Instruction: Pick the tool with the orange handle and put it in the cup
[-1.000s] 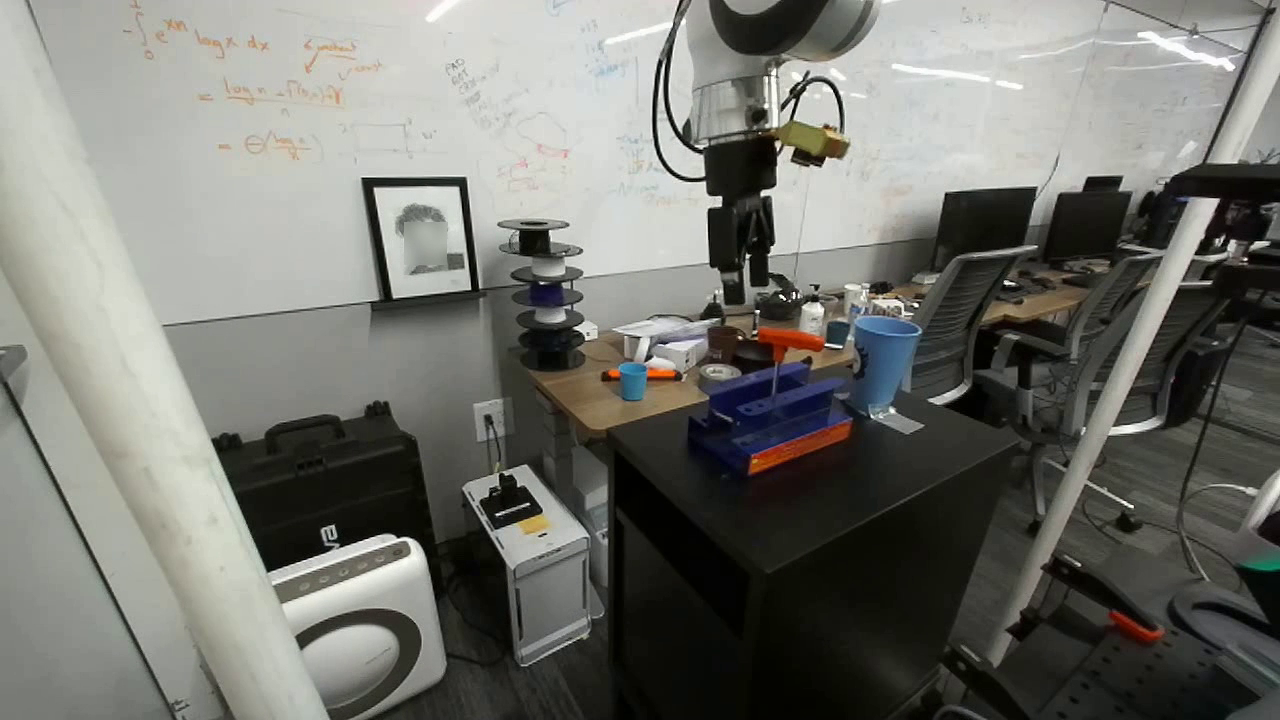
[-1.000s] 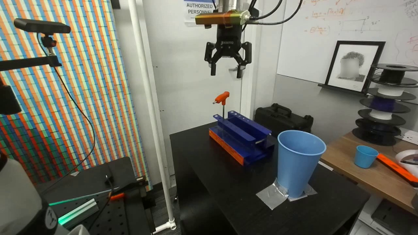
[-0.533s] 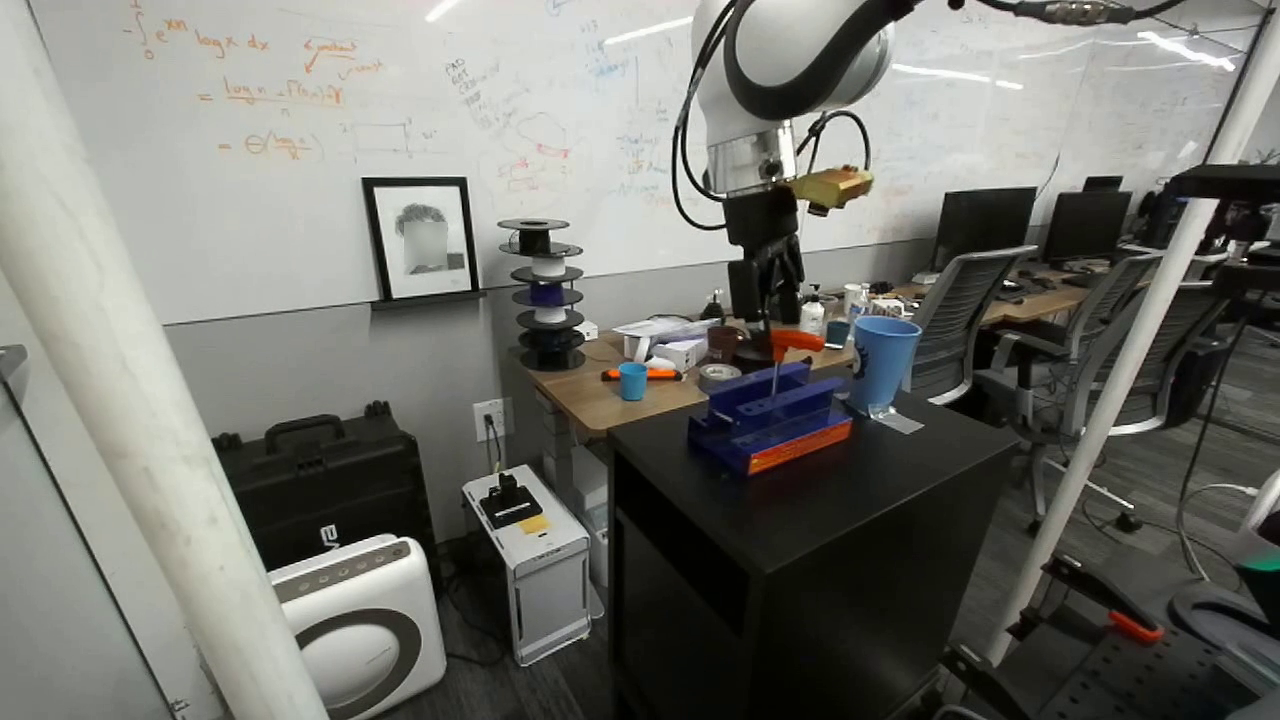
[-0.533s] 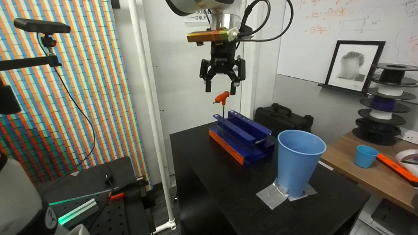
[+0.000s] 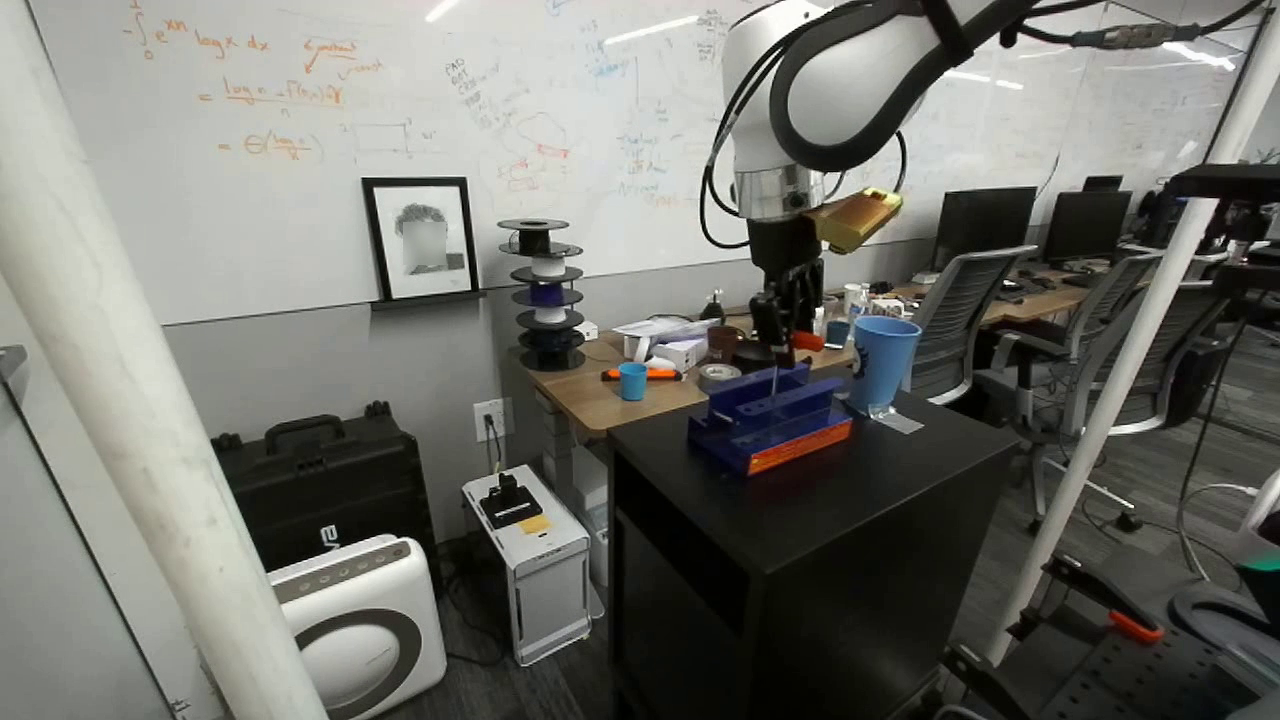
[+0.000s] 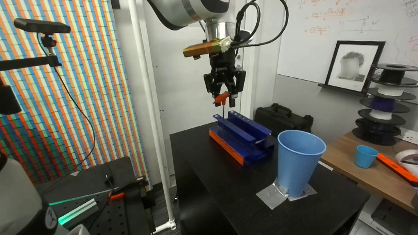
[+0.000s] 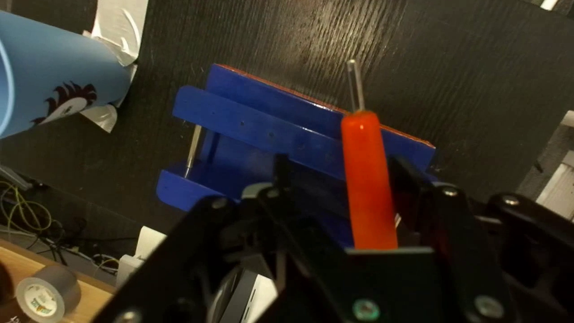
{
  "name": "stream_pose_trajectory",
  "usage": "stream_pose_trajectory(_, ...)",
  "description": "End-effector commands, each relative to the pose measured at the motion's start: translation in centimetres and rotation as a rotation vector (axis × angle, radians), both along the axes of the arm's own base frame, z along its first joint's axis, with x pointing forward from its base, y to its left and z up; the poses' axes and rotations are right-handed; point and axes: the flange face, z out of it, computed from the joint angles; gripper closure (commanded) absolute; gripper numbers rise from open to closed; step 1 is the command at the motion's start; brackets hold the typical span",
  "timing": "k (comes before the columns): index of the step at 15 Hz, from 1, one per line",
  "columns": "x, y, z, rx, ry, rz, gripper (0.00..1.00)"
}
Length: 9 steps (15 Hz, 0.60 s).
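Note:
The tool with the orange handle (image 6: 222, 97) stands upright, its thin metal shaft down in the dark blue block stand (image 6: 241, 137). In the wrist view its T-shaped handle (image 7: 368, 179) lies between the fingers, close to the right finger, with a gap to the left finger. My gripper (image 6: 225, 103) is open around the handle; it also shows in the wrist view (image 7: 339, 170) and in an exterior view (image 5: 785, 352), where it hides part of the handle (image 5: 806, 341). The tall blue cup (image 6: 298, 166) stands upright beside the stand; its side shows in the wrist view (image 7: 58, 76).
The cup is taped to the black cabinet top (image 6: 225, 189) with silver tape (image 6: 271, 195). A wooden desk (image 5: 580, 395) behind holds a small light blue cup (image 5: 632, 381), a tape roll (image 7: 42, 296) and clutter. A white pole (image 6: 150, 98) stands beside the cabinet.
My gripper has come down from well above the tool to around its orange handle. Its fingers look closer together than half a second ago. The tool, stand and cup have not moved.

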Motion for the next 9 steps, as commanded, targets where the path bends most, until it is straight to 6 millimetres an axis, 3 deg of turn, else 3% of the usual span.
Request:
stream_pose_trajectory(1, -1.2, -0.6, 0.5, -0.005, -0.123, 0.012, 0.73)
stream_pose_trajectory(3, -1.4, -0.9, 0.4, -0.002, -0.167, 0.022, 0.89)
stream_pose_trajectory(4, -1.4, -1.0, 0.4, -0.002, -0.182, 0.026, 0.91)
stream_pose_trajectory(9, -1.3, -1.8, 1.2, 0.028, -0.209, 0.035, 0.9)
